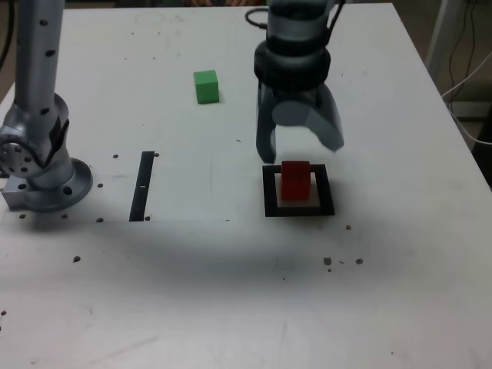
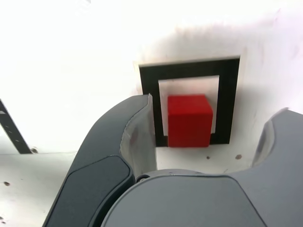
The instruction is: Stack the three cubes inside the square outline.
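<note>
Red cube point(image 1: 295, 179) inside square outline point(image 1: 269, 192), open claw point(image 1: 301, 151) above.

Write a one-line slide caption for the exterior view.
Open gripper above the red cube in the square outline; green cube waits apart.

Even overhead light, soft shadows in the exterior view; the wrist view's table point(image 2: 71, 56) glares white.

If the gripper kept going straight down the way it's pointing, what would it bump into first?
Probably the small matte red cube inside the black tape square outline. The open gripper hangs just above it, jaws apart, though exact alignment is hard to judge.
</note>
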Controlling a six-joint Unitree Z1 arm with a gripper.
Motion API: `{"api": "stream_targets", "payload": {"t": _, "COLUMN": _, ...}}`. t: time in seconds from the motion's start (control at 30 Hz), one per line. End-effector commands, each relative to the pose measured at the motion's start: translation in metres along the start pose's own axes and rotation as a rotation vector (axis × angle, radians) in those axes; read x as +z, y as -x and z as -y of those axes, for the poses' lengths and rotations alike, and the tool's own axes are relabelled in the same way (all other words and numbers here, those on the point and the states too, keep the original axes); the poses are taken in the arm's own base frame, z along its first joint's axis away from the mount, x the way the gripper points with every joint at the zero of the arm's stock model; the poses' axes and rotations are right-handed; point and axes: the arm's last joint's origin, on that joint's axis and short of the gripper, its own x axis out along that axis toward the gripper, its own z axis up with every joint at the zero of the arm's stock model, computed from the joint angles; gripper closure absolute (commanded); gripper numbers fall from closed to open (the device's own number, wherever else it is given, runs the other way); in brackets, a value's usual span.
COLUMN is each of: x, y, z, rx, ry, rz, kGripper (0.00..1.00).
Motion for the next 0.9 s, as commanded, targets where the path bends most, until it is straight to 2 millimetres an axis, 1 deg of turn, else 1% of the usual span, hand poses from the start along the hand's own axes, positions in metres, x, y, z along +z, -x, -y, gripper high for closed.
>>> {"api": "stream_targets", "payload": {"t": 0.0, "x": -0.001, "y": 0.008, "z": -0.017, "rx": -0.003, "ry": -0.002, "rz": 0.006, "kGripper": 0.0}}
{"api": "stream_targets", "payload": {"t": 0.23, "x": 0.002, "y": 0.019, "z": -0.085, "rx": 0.004, "ry": 0.008, "rz": 0.028, "kGripper": 0.0}}
{"api": "stream_targets", "payload": {"t": 0.3, "x": 0.001, "y": 0.02, "z": -0.106, "rx": 0.009, "ry": 0.029, "rz": 0.03, "kGripper": 0.0}}
{"api": "stream_targets", "payload": {"t": 0.33, "x": 0.0, "y": 0.02, "z": -0.119, "rx": 0.015, "ry": 0.044, "rz": 0.031, "kGripper": 0.0}}
{"api": "stream_targets", "payload": {"t": 0.37, "x": 0.0, "y": 0.02, "z": -0.126, "rx": 0.018, "ry": 0.052, "rz": 0.031, "kGripper": 0.0}}
{"api": "stream_targets", "payload": {"t": 0.4, "x": -0.001, "y": 0.019, "z": -0.139, "rx": 0.026, "ry": 0.067, "rz": 0.03, "kGripper": 0.0}}
{"api": "stream_targets", "payload": {"t": 0.47, "x": -0.002, "y": 0.017, "z": -0.157, "rx": 0.038, "ry": 0.088, "rz": 0.027, "kGripper": 0.0}}
{"api": "stream_targets", "payload": {"t": 0.67, "x": 0.001, "y": 0.01, "z": -0.2, "rx": 0.064, "ry": 0.138, "rz": 0.015, "kGripper": 0.0}}
{"api": "stream_targets", "payload": {"t": 0.87, "x": 0.006, "y": -0.001, "z": -0.236, "rx": 0.073, "ry": 0.171, "rz": -0.008, "kGripper": 0.0}}
